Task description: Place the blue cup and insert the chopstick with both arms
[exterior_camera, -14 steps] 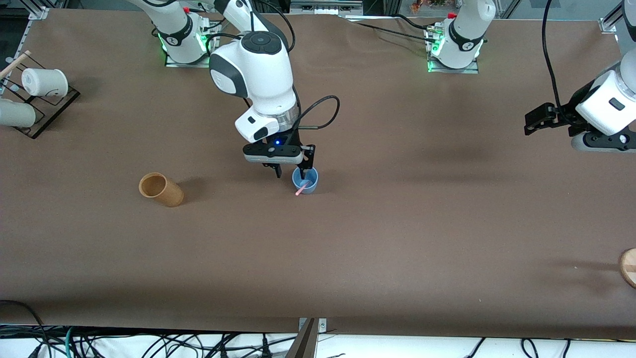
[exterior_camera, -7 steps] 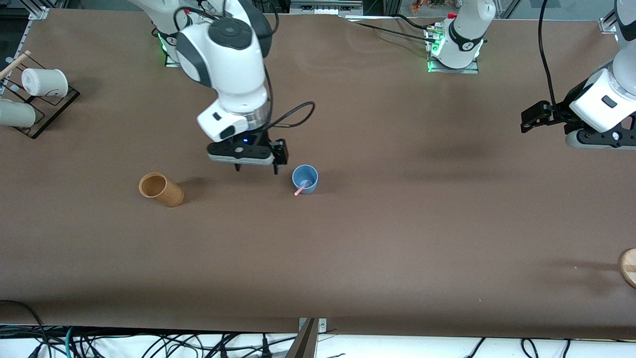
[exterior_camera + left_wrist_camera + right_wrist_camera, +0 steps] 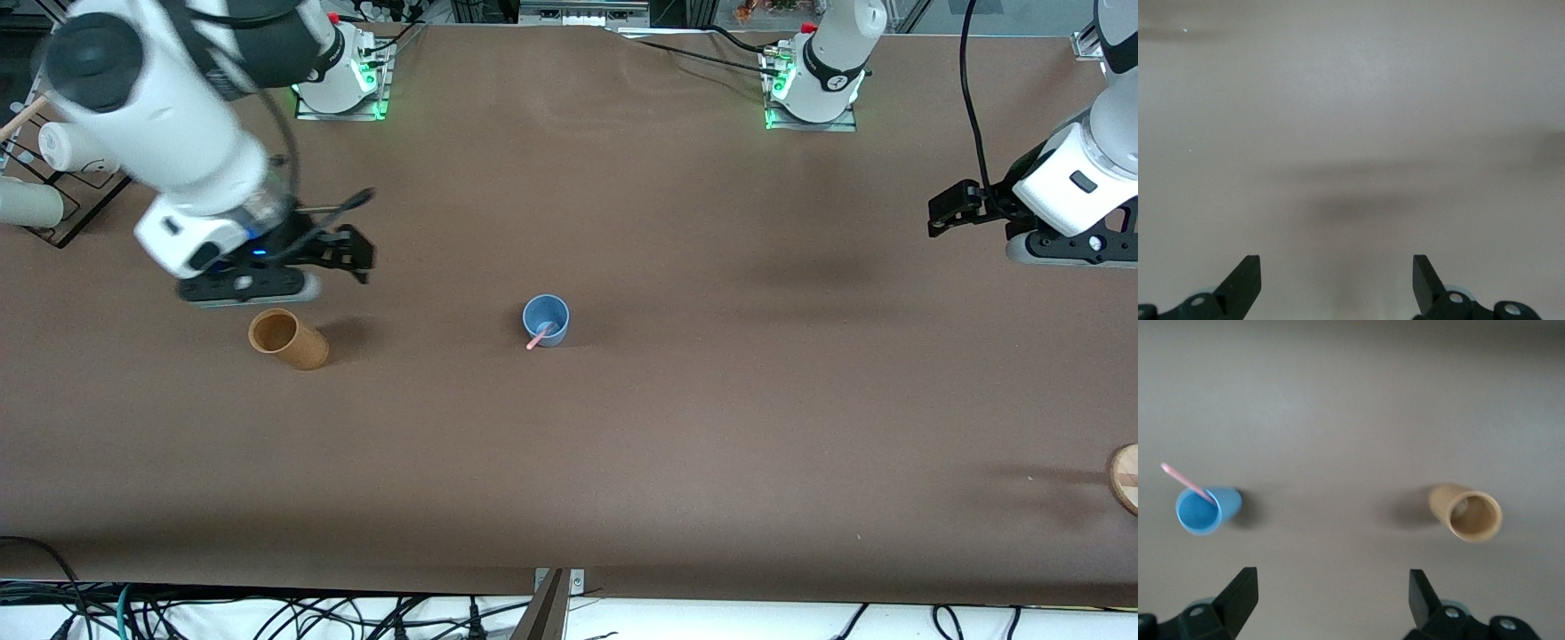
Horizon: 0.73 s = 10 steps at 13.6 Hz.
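From my seat the job looks finished: the blue cup (image 3: pixel 546 320) stands upright mid-table (image 3: pixel 711 427), and the chopstick (image 3: pixel 539 337) leans inside it, its pink end poking over the rim. The right gripper (image 3: pixel 342 258) hangs over the table near the tan cup (image 3: pixel 288 339), fingers (image 3: pixel 1238 593) spread wide and holding nothing. The left gripper (image 3: pixel 951 209) waits at its own end of the table (also wide open, empty). I judge nothing is left except parking both arms.

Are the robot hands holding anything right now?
No. The right gripper and the left gripper are both open and empty. The chopstick stands in the blue cup.
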{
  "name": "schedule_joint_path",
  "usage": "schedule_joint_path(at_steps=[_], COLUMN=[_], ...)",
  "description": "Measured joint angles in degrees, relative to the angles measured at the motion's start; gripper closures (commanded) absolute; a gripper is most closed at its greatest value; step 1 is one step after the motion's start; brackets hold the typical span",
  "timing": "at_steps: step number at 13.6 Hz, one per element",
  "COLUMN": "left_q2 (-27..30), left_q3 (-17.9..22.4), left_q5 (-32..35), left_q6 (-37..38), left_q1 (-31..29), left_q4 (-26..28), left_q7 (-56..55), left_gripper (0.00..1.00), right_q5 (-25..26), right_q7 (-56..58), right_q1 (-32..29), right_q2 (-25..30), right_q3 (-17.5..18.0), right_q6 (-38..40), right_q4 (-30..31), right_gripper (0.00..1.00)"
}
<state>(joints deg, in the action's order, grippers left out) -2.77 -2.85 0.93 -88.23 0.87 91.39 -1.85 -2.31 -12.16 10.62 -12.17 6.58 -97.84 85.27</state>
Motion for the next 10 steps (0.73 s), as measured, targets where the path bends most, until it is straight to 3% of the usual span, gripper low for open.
schedule_joint_path(at_steps=[4, 7, 10], left_q2=[0.00, -0.01, -0.01], left_q3=[-0.13, -0.14, -0.16], left_q5=[0.00, 0.00, 0.00], left_q6=[-0.13, -0.25, -0.28], left_q1=[0.02, 0.03, 0.07], left_q4=[0.02, 0.02, 0.02], left_q7=[0.00, 0.00, 0.00], left_gripper=[0.00, 0.00, 0.00], right_q5=[-2.69, -2.39, -2.01], right_q7=[6.24, 6.51, 6.54], right_q1=[-9.00, -10.51, -11.36], right_q2=[7.73, 13.56, 14.15], right_q3=[-2.30, -4.59, -4.63], right_q6=[-2.15, -0.54, 1.71], right_q4=[10.25, 11.93, 12.91], right_gripper=[0.00, 0.00, 0.00])
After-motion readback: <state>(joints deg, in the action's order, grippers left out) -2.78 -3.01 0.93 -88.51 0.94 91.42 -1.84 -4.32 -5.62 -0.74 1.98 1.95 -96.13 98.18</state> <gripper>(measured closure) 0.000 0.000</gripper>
